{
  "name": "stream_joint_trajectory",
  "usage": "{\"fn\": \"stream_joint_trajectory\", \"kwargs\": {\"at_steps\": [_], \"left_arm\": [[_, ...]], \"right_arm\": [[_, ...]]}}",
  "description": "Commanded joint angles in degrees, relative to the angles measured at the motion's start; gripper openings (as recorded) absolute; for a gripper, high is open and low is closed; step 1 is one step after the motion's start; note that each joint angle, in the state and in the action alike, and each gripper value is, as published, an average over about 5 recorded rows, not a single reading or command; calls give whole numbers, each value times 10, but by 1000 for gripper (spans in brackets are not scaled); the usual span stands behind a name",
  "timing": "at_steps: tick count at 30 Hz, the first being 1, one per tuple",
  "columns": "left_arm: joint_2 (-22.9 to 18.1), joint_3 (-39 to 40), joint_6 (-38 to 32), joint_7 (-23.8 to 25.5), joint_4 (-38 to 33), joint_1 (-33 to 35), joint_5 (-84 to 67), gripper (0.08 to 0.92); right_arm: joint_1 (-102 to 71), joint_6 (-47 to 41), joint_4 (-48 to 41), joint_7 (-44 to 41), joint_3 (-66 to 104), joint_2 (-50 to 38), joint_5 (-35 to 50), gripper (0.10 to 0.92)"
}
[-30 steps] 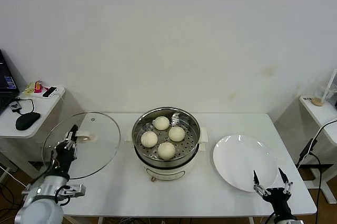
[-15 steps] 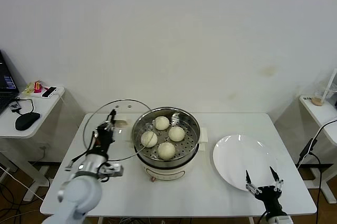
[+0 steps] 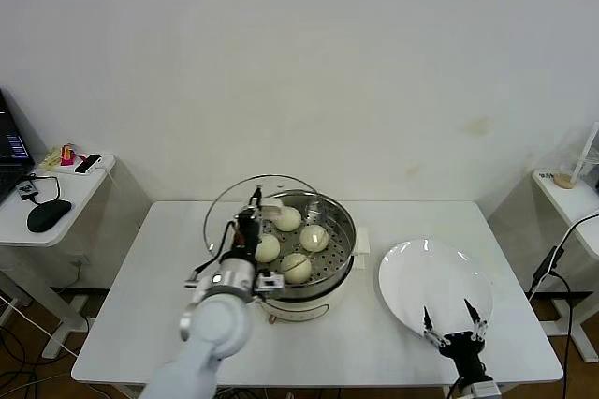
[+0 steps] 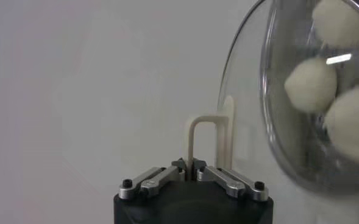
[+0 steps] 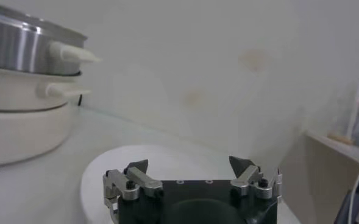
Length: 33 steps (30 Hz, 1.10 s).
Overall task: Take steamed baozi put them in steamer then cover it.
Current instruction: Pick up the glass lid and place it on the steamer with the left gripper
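Note:
Four cream-white baozi point(image 3: 296, 267) sit on the perforated tray inside the shiny steel steamer point(image 3: 338, 264) at the table's middle. My left gripper point(image 3: 254, 202) is shut on the cream bar handle point(image 4: 206, 141) of the clear glass cover point(image 3: 229, 211), which hangs tilted over the steamer's left side. Through the glass in the left wrist view I see the steamer rim point(image 4: 270, 122) and baozi point(image 4: 311, 84). My right gripper point(image 3: 452, 321) is open and empty at the near edge of the white plate point(image 3: 436, 282); its wrist view shows it point(image 5: 189, 164) above the plate point(image 5: 167, 158).
A side desk point(image 3: 37, 202) with a mouse and small items stands at the left. A second small table point(image 3: 569, 195) is at the right. The steamer's white base point(image 5: 17, 128) shows to one side in the right wrist view.
My left arm has carried the glass cover from the table's left edge rightward to the steamer. My right gripper has drifted slightly left along the plate's near edge.

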Motion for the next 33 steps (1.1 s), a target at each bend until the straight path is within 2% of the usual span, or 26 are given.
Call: {"fn": "stream_joint_trajectory", "kwargs": {"at_steps": [1, 16, 33], "left_arm": [[-82, 54, 19, 39, 50, -31, 74, 134], [-103, 42, 5, 26, 107, -28, 115, 134], [-107, 31, 2, 21, 103, -18, 107, 134]], "right_arm": [[1, -3, -8, -1, -12, 6, -13, 823], [-2, -2, -13, -2, -23, 2, -7, 823], [-5, -3, -8, -4, -26, 2, -8, 823]]}}
